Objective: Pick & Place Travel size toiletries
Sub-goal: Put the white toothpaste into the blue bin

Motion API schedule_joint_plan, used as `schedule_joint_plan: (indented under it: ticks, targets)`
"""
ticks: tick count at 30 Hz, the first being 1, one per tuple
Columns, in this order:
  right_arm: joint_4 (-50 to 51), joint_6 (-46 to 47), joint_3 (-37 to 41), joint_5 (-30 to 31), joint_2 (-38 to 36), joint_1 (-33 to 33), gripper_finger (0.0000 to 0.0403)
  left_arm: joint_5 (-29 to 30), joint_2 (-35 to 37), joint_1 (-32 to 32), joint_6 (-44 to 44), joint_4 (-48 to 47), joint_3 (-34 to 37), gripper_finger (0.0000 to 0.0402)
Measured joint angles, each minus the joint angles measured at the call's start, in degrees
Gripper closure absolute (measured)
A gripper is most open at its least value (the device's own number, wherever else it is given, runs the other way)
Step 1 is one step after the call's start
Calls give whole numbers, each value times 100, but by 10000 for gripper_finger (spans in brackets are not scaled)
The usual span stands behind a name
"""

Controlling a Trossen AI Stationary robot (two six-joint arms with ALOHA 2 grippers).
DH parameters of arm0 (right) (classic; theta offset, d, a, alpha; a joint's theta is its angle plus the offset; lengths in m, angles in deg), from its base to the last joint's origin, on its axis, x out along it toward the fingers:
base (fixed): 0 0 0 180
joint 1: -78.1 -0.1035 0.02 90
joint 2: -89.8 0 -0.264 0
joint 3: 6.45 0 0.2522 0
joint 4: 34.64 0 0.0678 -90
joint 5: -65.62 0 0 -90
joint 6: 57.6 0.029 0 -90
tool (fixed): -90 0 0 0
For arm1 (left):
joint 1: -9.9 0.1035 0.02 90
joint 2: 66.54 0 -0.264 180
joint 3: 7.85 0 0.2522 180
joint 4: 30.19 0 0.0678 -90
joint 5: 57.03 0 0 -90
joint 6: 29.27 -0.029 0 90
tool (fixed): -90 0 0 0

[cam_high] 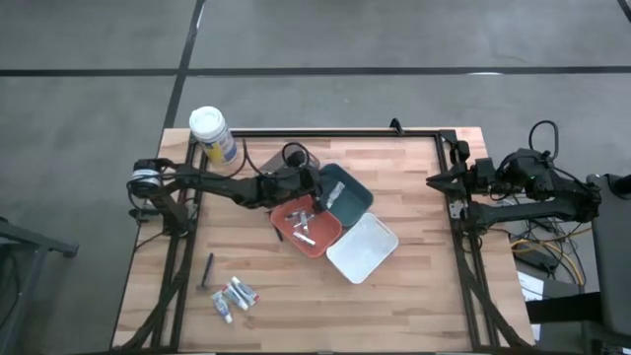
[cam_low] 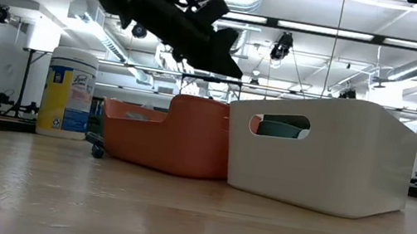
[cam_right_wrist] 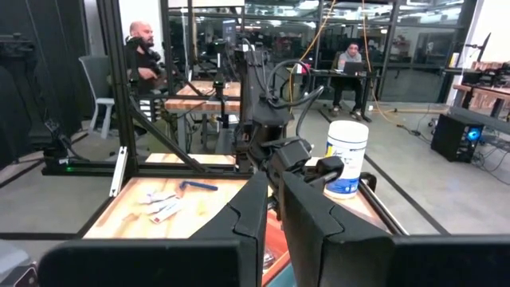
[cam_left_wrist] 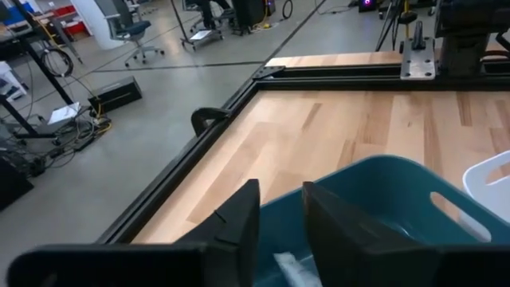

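While the high view is looking straight down, the left tool (cam_high: pixel 317 189) is hanging over the seam between the orange tray (cam_high: pixel 288 219) and the teal tray (cam_high: pixel 357 193), with the white tray (cam_high: pixel 370 254) just beside them. Several toiletries (cam_high: pixel 306 223) are lying in the orange tray; a few small tubes (cam_high: pixel 234 296) and a dark long-handled piece (cam_high: pixel 208 269) are waiting near the table's (cam_high: pixel 414 197) left near corner. The right tool (cam_high: pixel 440 180) is idling at the table's right edge. A canister (cam_high: pixel 213 135) is standing at the far left.

At table height, the low view is showing the tray walls and the left tool hanging clear above them, but it is hiding most toiletries.

From the left wrist, the fingers (cam_left_wrist: pixel 235 223) are standing slightly spread, and I cannot tell whether anything is between them; a pale item (cam_left_wrist: pixel 288 265) is lying in the teal tray below, which the high view is also showing.

From the right wrist, the fingers (cam_right_wrist: pixel 253 209) are nearly pressed together, pinching nothing, and the loose tubes are showing far off.

These pieces are probably handling light, slick and prone to rolling; gripping a tube across its middle is looking safest.
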State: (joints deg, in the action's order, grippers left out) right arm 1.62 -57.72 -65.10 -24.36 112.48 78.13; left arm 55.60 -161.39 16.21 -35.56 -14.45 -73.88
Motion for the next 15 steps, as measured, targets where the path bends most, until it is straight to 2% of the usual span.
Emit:
schedule_joint_plan:
  ticks: [5, 15]
  targets:
    - [0, 0, 0, 1, -1, -1, 369, 66, 140, 0, -39, -193, 2, 277]
    - [0, 0, 0, 2, -1, -1, 369, 62, 841, -244, 15, -1196, 11, 276]
